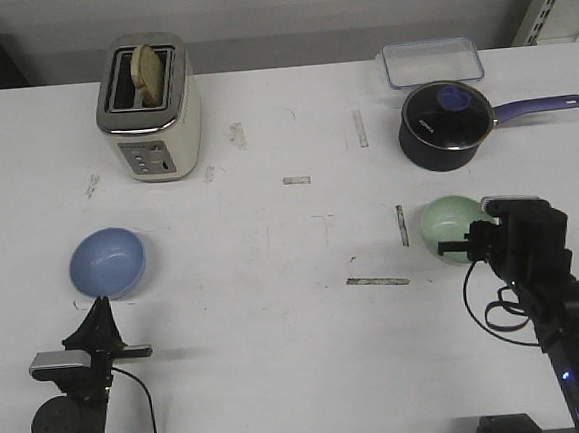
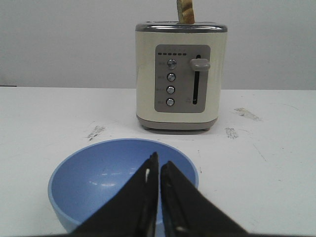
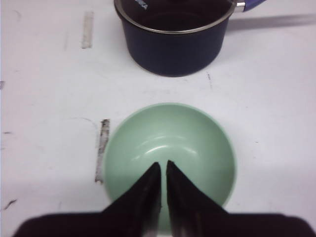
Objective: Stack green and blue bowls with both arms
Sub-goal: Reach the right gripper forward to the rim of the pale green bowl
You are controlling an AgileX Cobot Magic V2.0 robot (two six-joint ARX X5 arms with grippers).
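The light blue bowl sits upright on the white table at the left. It also shows in the left wrist view. My left gripper is shut and empty, its tips at the bowl's near rim. The pale green bowl sits upright at the right and shows in the right wrist view. My right gripper is shut and empty, its tips over the near side of the green bowl. The right arm hides that bowl's right edge in the front view.
A cream toaster with a bread slice stands at the back left. A dark blue saucepan with a glass lid stands just behind the green bowl, and a clear container behind that. Tape marks lie between the bowls.
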